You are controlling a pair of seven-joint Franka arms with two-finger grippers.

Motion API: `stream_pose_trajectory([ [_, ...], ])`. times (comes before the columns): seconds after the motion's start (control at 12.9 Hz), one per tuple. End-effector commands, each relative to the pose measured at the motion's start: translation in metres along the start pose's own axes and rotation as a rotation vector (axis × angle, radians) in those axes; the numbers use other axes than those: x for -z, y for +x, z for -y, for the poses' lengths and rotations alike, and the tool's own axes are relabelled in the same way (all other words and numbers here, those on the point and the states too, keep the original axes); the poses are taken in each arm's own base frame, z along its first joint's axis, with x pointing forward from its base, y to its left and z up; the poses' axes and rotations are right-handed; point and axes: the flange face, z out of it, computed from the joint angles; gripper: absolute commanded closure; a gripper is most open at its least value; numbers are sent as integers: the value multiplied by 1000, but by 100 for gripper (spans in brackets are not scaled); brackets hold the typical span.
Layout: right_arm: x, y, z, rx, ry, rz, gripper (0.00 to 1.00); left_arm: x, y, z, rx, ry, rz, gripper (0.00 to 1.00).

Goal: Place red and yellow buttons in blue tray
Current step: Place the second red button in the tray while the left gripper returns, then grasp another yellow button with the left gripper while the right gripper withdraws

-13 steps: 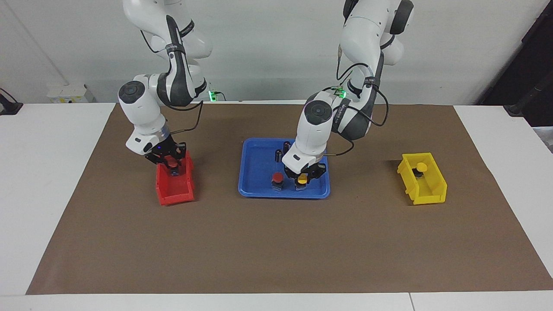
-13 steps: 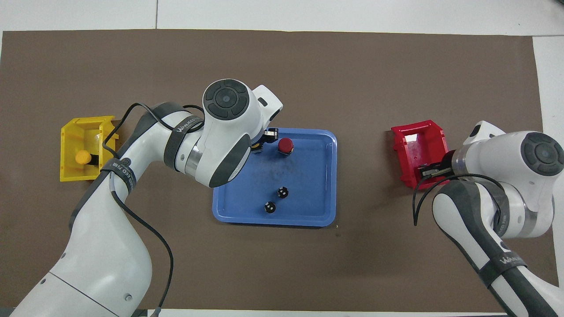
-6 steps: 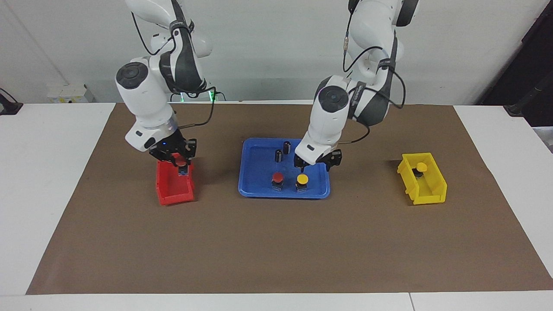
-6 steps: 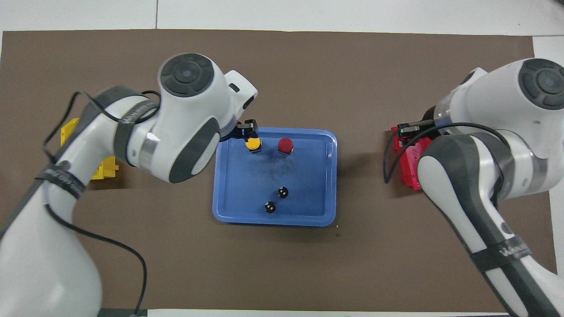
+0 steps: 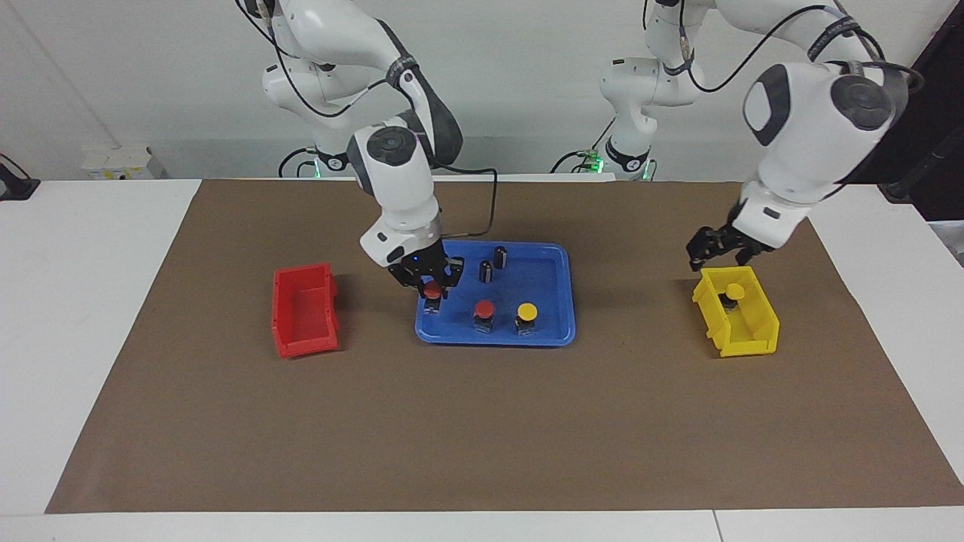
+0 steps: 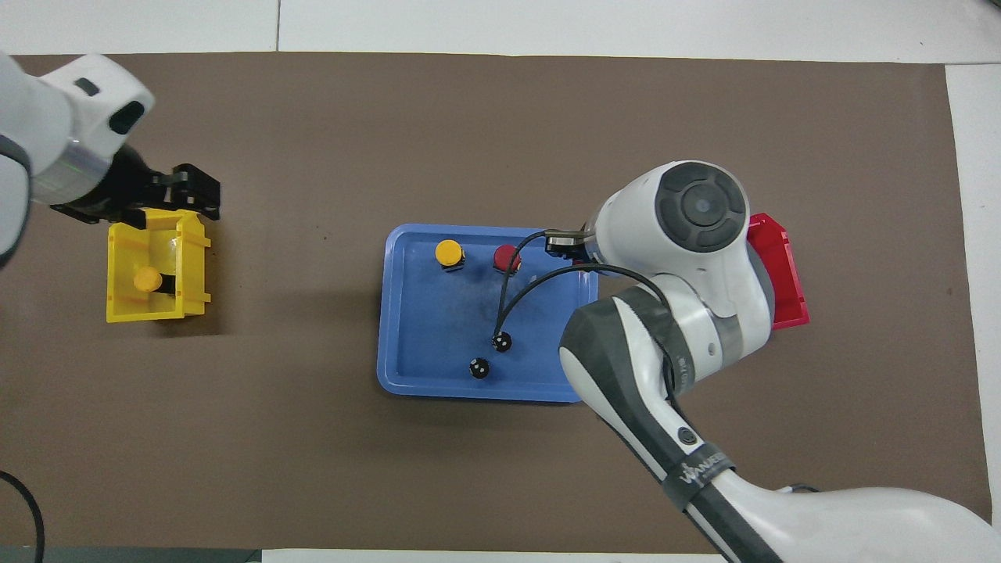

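The blue tray (image 5: 493, 336) lies mid-table and also shows in the overhead view (image 6: 407, 313). One red button (image 5: 483, 310) and one yellow button (image 5: 527, 312) stand in its part farthest from the robots. My right gripper (image 5: 432, 286) is shut on a second red button (image 5: 431, 292) and holds it low over the tray's corner toward the right arm's end. In the overhead view the right arm hides this gripper. My left gripper (image 5: 723, 252) is open and empty, raised above the yellow bin (image 5: 742, 331). A second yellow button (image 5: 734, 292) lies in that bin.
Two dark capless cylinders (image 5: 486, 271) (image 5: 500, 256) stand in the tray's part nearest the robots. The small red bin (image 5: 305, 312) sits empty toward the right arm's end. A brown mat (image 5: 482, 429) covers the table.
My right gripper lifted a red button out of the red bin and carried it over the blue tray. My left gripper let go of the yellow button in the tray and moved over the yellow bin.
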Motion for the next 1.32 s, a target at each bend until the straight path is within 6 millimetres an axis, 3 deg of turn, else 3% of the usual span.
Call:
stream_pose_trajectory([
  [0.0,-18,-1,8,17,-22,9,73,-21,-3,58,-33,-9,-56,12],
  [0.23,-32,-9,3,42,-54,17,70,-66,-4,70,-44,-1,-116,22],
  [0.31,-36,-11,2,42,-56,20,45,-82,-5,70,-58,0,-112,23],
  [0.46,-23,0,-2,29,-57,14,0,-109,-14,73,-60,2,-119,23],
  [0.54,-1,13,-7,13,-52,1,0,-121,-19,73,-59,1,-106,23],
  [0.7,60,44,-39,-54,-64,3,0,-135,-25,72,-66,0,-92,23],
  [0.85,121,59,-92,-119,-72,-6,0,-149,-34,74,-80,-1,-71,23],
  [1.01,176,59,-151,-142,-101,33,0,-162,-50,80,-73,-1,-75,26],
  [1.08,196,55,-182,-126,-114,63,0,-163,-51,81,-71,-1,-76,36],
  [1.16,215,53,-207,-90,-111,62,0,-165,-53,82,-69,-1,-71,74],
  [1.24,229,50,-229,-66,-113,73,0,-163,-53,83,-68,-1,-76,98],
])
